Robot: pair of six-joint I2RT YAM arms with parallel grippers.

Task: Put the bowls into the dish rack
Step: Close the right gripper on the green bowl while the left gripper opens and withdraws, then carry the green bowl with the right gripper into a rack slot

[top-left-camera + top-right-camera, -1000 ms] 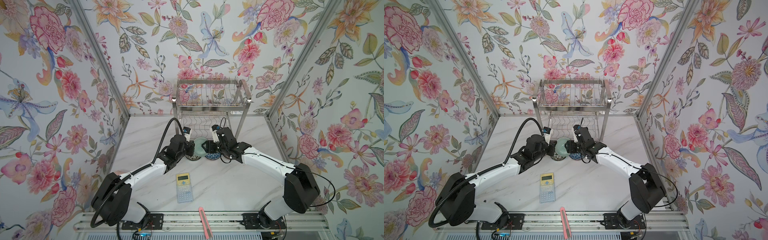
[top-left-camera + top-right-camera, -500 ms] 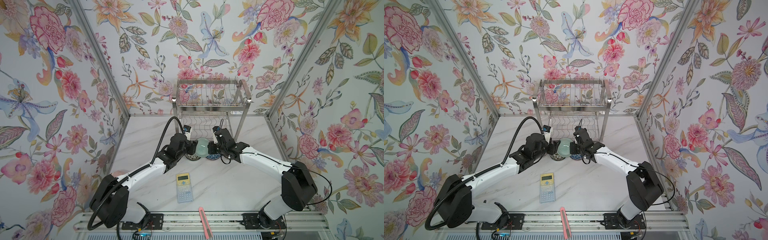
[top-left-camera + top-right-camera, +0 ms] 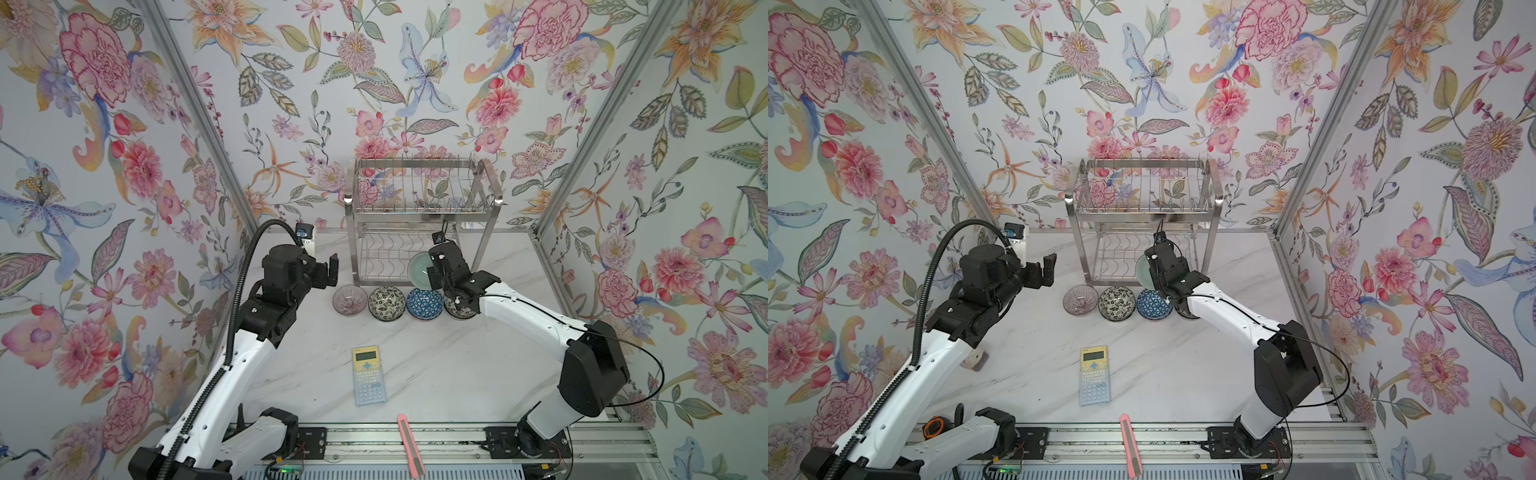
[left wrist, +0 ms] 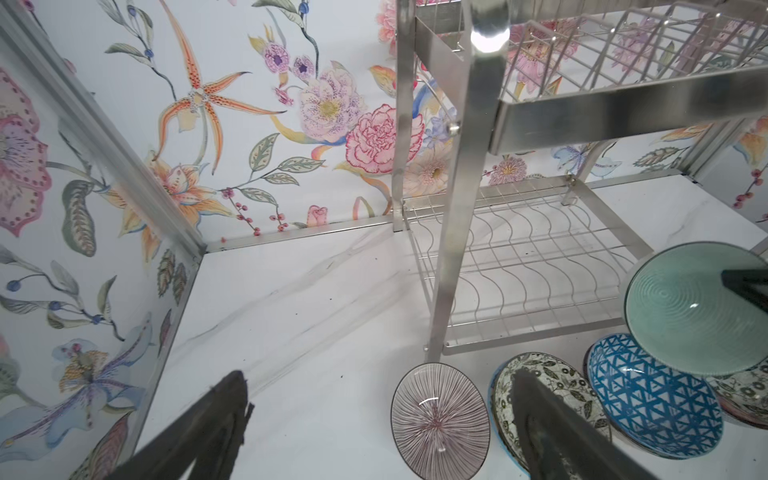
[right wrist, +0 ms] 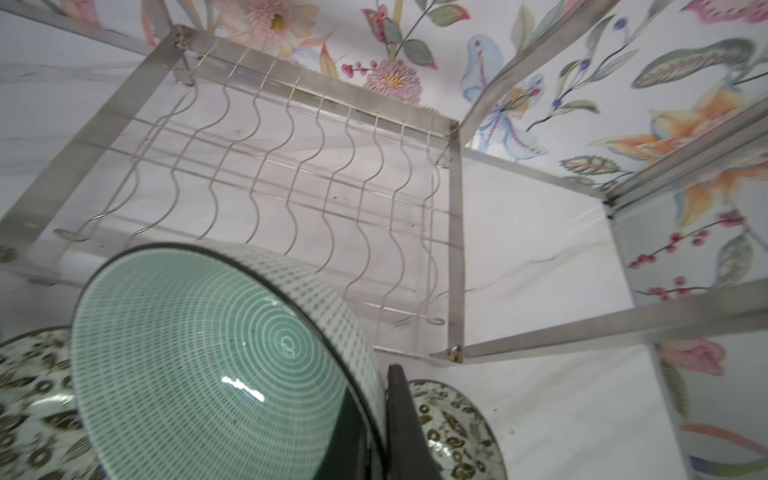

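Rim of celadon bowl (image 3: 417,270) clamped by right gripper (image 3: 431,269); bowl tilted on edge at front edge of dish rack (image 3: 419,214) lower tier, probably to slot between wavy wires; left gripper (image 3: 327,270) wide open, empty, aside

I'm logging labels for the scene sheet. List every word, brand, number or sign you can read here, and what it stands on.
No text is legible in any view.
calculator: key legends and print are too small to read.
blue sticker on the left arm's camera: too small to read.
bowls, dish rack, pink cutter: no lettering visible.
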